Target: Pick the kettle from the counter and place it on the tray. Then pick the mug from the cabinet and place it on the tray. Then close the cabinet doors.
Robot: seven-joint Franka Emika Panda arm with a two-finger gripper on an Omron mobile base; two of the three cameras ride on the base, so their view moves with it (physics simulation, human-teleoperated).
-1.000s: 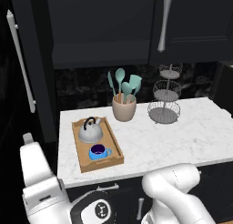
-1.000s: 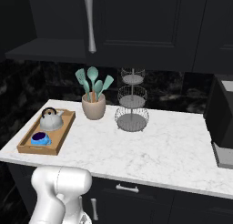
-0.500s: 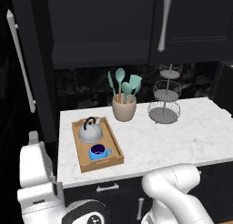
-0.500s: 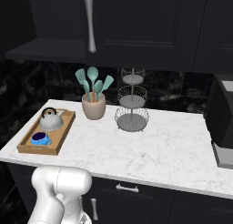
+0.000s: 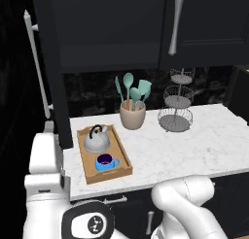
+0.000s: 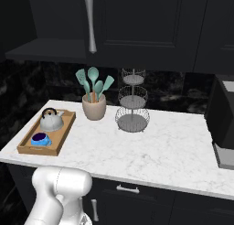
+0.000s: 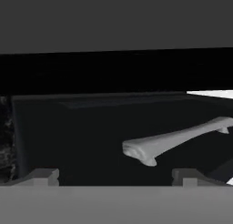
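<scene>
Two small grey fingertips (image 7: 42, 176) at bottom, set wide apart, nothing between them. Gripper (image 7: 113, 178) faces big dark door panel (image 7: 82, 141). Long silver bar handle (image 7: 175, 139) lies slanted across panel, right of middle. Small white patch at right edge.

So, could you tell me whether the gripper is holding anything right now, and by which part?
Nothing is held. In the hand view the gripper has its jaws wide apart, with a silver bar handle ahead of them, untouched. The kettle and mug sit on the tray.
</scene>
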